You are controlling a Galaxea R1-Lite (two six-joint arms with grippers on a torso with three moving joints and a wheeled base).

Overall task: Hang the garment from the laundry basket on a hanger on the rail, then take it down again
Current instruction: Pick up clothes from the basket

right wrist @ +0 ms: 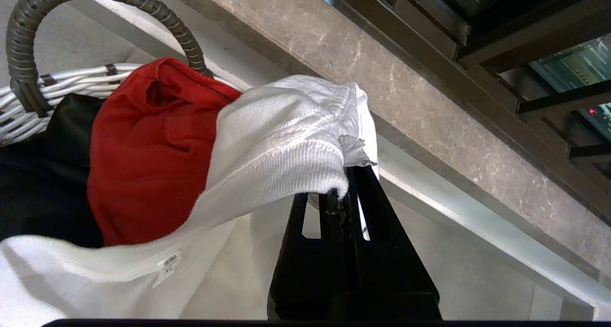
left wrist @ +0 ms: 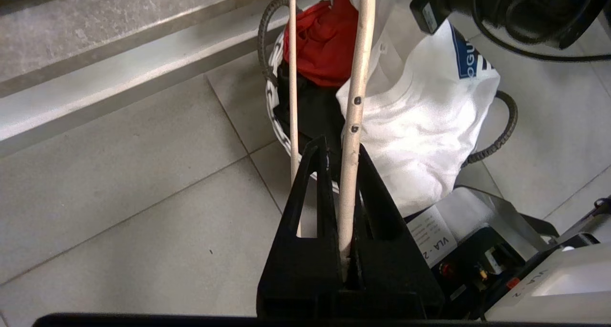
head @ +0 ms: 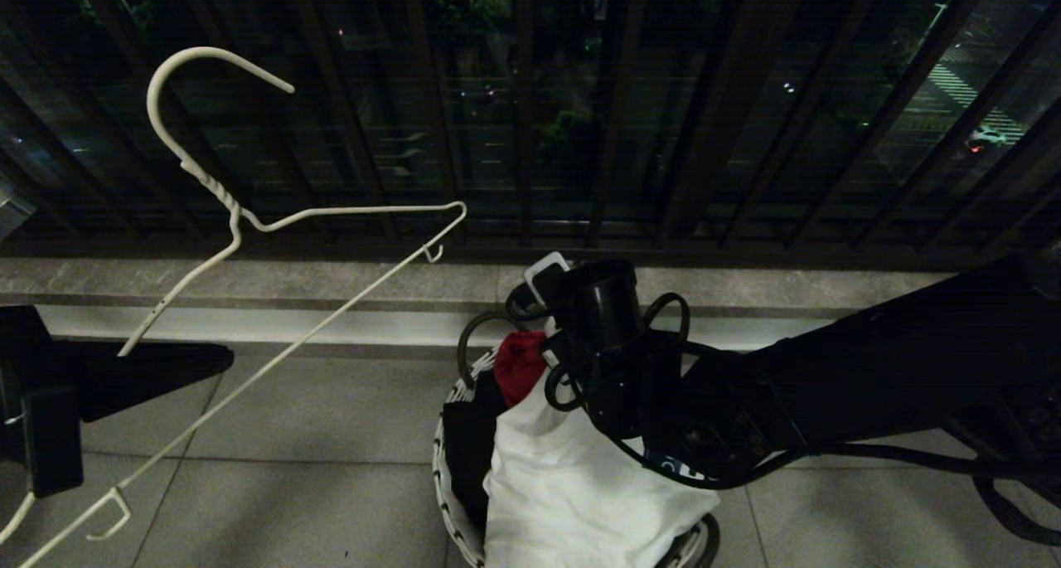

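The thin white wire hanger (head: 240,220) is tilted in the air at the left, one arm clamped in my left gripper (head: 220,358), which is shut on it (left wrist: 342,148). Lower right of it stands the laundry basket (head: 448,460) with its patterned rim (left wrist: 273,74). My right gripper (right wrist: 344,186) is above the basket, shut on the ribbed collar of the white garment (right wrist: 277,141). The garment's body (head: 564,485) hangs over the basket's side, its blue print (left wrist: 465,55) showing. In the head view the right wrist hides that gripper's fingers. The rail is out of view.
A red cloth (right wrist: 148,150) and a black garment (left wrist: 310,112) lie in the basket. A stone ledge (head: 331,282) and the dark window railing (head: 530,137) run behind it. Grey floor tiles (head: 315,452) lie to the left. My base (left wrist: 515,269) is close by.
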